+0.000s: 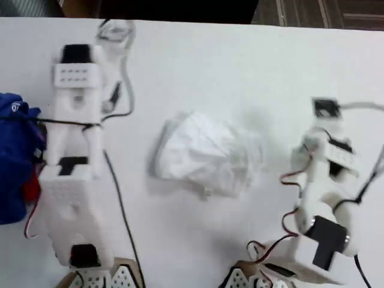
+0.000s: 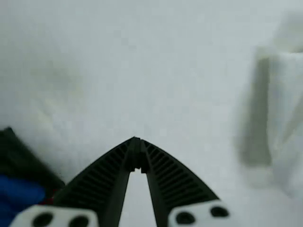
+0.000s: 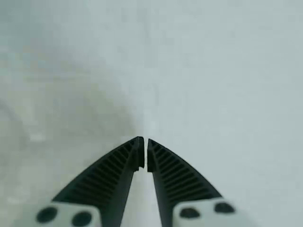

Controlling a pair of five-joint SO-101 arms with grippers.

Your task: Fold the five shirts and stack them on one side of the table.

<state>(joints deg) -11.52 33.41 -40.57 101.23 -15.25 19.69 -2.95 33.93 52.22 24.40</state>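
The left gripper (image 2: 137,145) and right gripper (image 3: 143,144) are both closed, holding nothing, over the table (image 1: 240,72); a crumpled white shirt (image 1: 207,153) lies between the arms; a blue pile (image 1: 15,159) sits beside the left arm.

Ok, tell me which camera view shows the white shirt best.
The high view: the white shirt lies whole there, crumpled in the middle of the table. The left wrist view catches just one blurred edge of it. The right wrist view faces table surface instead.
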